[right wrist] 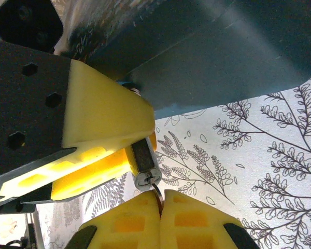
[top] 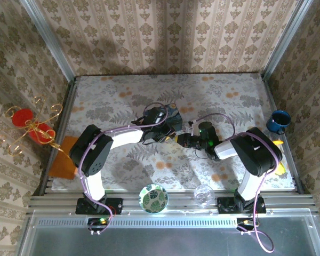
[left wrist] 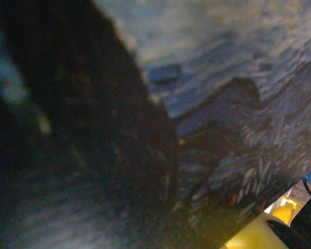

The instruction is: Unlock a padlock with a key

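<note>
Right hand [right wrist: 160, 203] is pressed fully shut, its yellow ribbed pads meeting on a thin sliver of metal, which I take to be the key [right wrist: 157, 191]. The key's tip touches the bright silver end of the padlock [right wrist: 145, 167]. That padlock is a tiny dark block sitting between the fingers of my left hand [right wrist: 136, 147], which is closed narrowly on it. One finger is a smooth yellow wedge above it and the other a ribbed one below.

The dark blue tin [right wrist: 223, 67] hangs close over the padlock, its straight lower edge running diagonally just behind the left hand. My left wrist view has its painted swirls pressed up close and blurred.

Right of the padlock I see open table [right wrist: 280, 171], a flat cloth printed with grey ferns.

From above, both hands meet mid-table, well off the metal rails. The leaf-patterned bowl [top: 153, 198] and clear glass [top: 204, 194] sit at the near edge. The blue mug [top: 278, 121] stands at the right edge, well apart from the hands.
</note>
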